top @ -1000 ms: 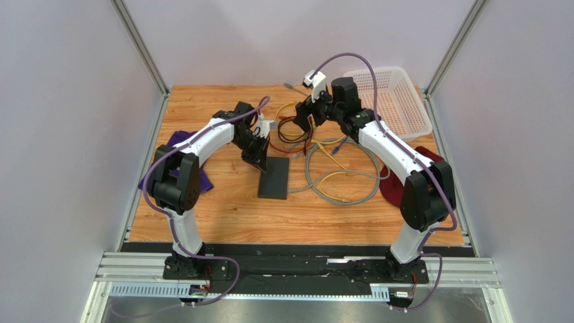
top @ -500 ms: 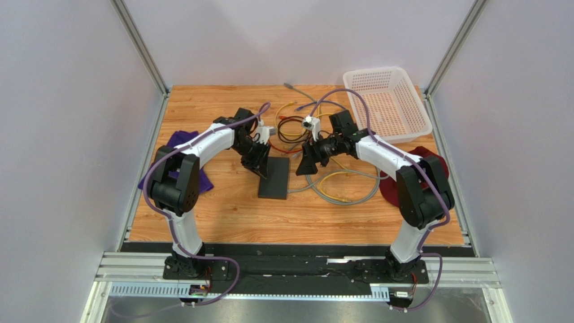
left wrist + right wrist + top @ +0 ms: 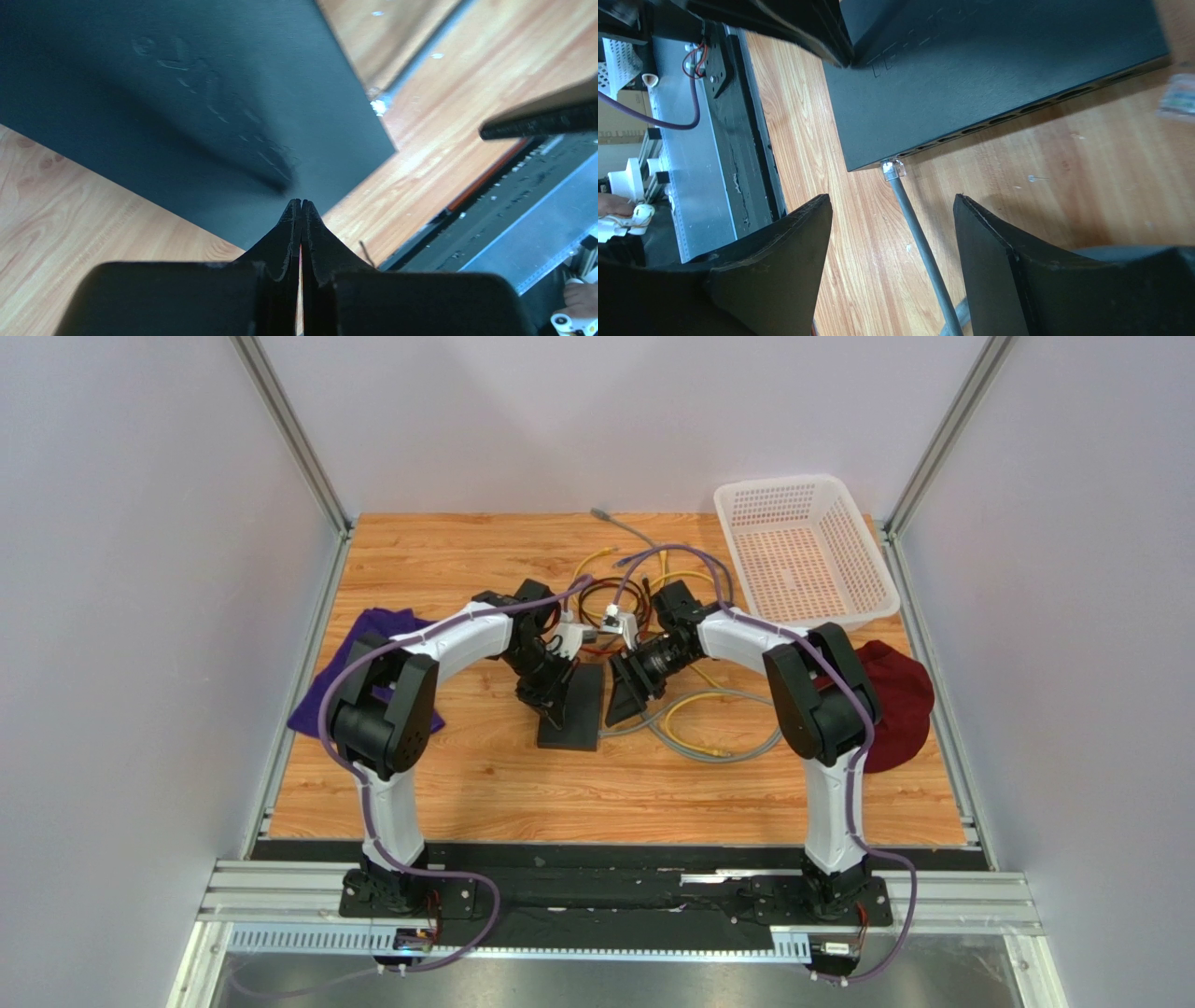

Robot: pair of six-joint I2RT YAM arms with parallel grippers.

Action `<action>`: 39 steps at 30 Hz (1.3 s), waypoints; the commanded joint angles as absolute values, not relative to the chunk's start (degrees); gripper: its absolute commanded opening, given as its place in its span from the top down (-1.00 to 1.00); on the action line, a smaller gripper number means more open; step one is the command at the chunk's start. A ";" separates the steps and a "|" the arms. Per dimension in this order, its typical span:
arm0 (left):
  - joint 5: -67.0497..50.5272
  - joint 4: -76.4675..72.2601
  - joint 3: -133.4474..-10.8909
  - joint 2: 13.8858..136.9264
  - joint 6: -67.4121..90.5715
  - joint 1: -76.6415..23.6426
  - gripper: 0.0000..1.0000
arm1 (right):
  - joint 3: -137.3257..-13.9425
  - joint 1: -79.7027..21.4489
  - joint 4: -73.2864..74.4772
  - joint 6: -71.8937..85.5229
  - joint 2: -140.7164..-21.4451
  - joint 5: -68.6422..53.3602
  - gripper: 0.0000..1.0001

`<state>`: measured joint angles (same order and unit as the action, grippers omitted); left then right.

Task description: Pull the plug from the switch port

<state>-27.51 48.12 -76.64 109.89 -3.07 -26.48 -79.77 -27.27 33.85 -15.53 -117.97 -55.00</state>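
Switch (image 3: 571, 709) logo illegible; L jaws closed over it, R jaws open near plug (image 3: 893, 168).

The right gripper (image 3: 892, 203), raised over the tangled cables (image 3: 606, 597) a second ago, now sits low beside the switch (image 3: 572, 711), jaws apart on either side of the grey cable (image 3: 917, 231) just below its plug (image 3: 893, 168). The left gripper (image 3: 302, 204) has edged slightly toward the front of the table.

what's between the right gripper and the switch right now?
Right wrist view: a grey cable runs between the open fingers of the right gripper up to its clear plug, seated in the switch's end port. Otherwise bare wooden table.
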 commanded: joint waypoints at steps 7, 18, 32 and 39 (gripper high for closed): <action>-24.70 48.69 -78.66 112.24 -4.75 -26.19 1.00 | -84.20 -29.44 38.41 -17.23 -123.04 -55.02 -0.33; -24.52 48.60 -78.75 112.24 -4.83 -26.19 1.00 | -86.48 -30.50 39.20 -16.87 -126.30 -55.28 -0.23; -25.04 48.52 -78.40 111.71 -4.39 -25.93 1.00 | -86.84 -30.76 39.73 -18.72 -128.76 -57.83 -0.02; -27.42 52.11 -75.33 110.13 -6.15 -24.26 1.00 | -87.10 -30.59 39.73 -18.81 -129.37 -58.18 0.01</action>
